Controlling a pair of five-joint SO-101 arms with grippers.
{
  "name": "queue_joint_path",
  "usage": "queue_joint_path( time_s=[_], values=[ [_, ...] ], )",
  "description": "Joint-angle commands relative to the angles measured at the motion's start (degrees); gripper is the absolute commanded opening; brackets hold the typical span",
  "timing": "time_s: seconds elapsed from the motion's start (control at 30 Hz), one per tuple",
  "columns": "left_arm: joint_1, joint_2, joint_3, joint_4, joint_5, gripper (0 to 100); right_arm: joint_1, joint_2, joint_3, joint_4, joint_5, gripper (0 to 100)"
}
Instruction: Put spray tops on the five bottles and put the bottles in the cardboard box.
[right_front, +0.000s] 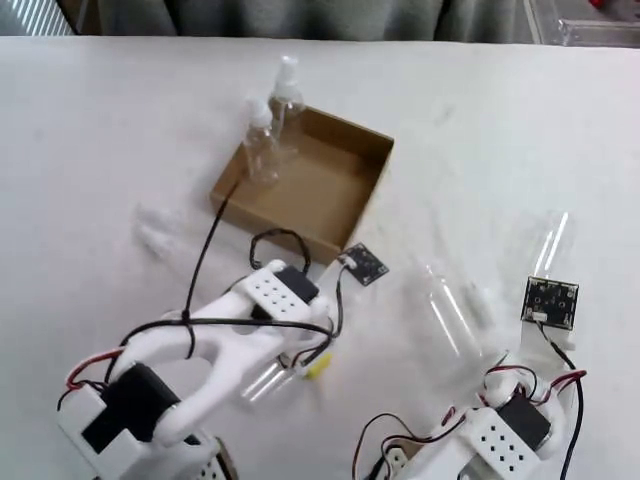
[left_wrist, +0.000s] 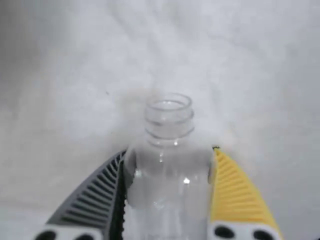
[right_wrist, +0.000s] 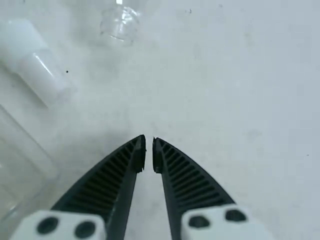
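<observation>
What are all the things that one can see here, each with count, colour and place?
Cardboard box: one, brown, middle of the table.
Bottles with spray tops: two, clear, upright in the box's far left corner.
Open bottle: one, clear, in the left gripper.
Lying bottles: apparently two, clear, right of the box.
Loose spray tops: about three, whitish, two left of the box and one beside a lying bottle.
Table: one, white.
Left gripper: grey and yellow fingers, shut on the open bottle.
Right gripper: black fingers, shut, empty, over bare table.
</observation>
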Motion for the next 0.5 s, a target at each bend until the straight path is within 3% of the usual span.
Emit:
queue_joint_path(
  time_s=[0.0, 0.13, 0.33, 0.47],
  values=[
    [-0.6, -6.6, -0.4, -2.8, 0.5, 3, 0.3, -0.4, 0.8, 0.0, -0.7, 1.7],
    [-2.2, -12.8, -0.2, -0.5, 0.7, 3, 0.1, -1.0, 0.8, -0.1, -0.4, 1.6],
    [-15.7, -16.6, -0.2, 0.9, 0.6, 3, 2.3, -1.0, -6.4, 1.5, -0.7, 1.8],
    [-22.5, -16.9, -0.2, 0.4, 0.5, 3, 2.2, -0.5, -18.4, 11.0, -0.8, 1.8]
  ],
)
